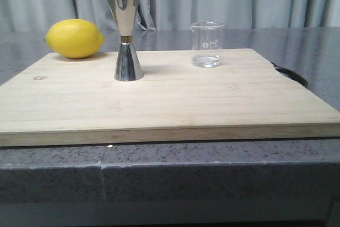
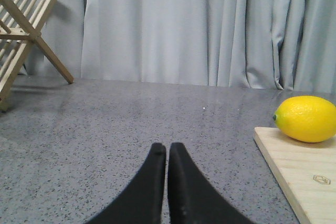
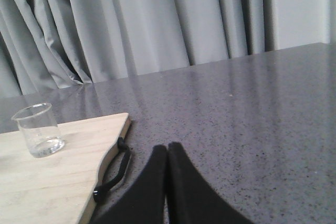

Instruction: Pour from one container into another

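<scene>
Black left hand and right hand hover closed, level above the countertop.

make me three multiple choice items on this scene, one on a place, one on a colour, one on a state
1. Where does the steel jigger stand on the wooden cutting board?
A. Between the lemon and the glass beaker
B. Right of the beaker
C. Off the board

2. What colour is the jigger's narrow waist?
A. Red
B. Gold
C. Black

3. How do the left gripper and right gripper stand?
A. Both wide open
B. One holds the beaker
C. Both shut, empty

Answers: 1 A, the front view shows lemon, jigger, beaker from left to right. 2 B, a gold band joins the two cones. 3 C, each wrist view shows fingers pressed together over bare counter.
</scene>
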Robot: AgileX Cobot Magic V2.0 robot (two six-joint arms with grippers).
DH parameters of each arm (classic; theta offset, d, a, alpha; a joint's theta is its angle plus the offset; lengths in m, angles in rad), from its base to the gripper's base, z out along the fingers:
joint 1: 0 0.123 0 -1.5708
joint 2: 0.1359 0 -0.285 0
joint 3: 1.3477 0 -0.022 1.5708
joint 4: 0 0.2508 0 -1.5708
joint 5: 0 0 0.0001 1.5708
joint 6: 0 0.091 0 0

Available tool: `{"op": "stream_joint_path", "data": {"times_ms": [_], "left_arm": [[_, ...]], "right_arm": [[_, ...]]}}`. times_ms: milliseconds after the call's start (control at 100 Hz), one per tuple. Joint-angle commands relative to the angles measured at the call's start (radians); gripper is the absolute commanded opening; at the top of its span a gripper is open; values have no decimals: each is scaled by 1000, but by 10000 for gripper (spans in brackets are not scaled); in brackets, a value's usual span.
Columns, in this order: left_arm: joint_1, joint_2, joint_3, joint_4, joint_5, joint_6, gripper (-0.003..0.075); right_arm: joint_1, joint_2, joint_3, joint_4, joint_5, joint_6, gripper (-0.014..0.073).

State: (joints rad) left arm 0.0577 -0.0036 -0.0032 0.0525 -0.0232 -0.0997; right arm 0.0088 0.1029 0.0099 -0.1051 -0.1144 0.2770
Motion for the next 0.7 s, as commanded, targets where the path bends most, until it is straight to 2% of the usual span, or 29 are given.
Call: {"op": "stream_joint_path", "data": {"times_ms": [0, 280, 690], "left_arm": [[2, -28, 14, 0, -73, -10, -19], [2, -28, 14, 0, -73, -10, -19], [2, -28, 14, 0, -73, -10, -19]], "right_arm": [[-5, -29, 26, 31, -8, -48, -52], [-7, -134, 26, 32, 65, -61, -52], [-13, -129, 26, 31, 82, -61, -52]]}}
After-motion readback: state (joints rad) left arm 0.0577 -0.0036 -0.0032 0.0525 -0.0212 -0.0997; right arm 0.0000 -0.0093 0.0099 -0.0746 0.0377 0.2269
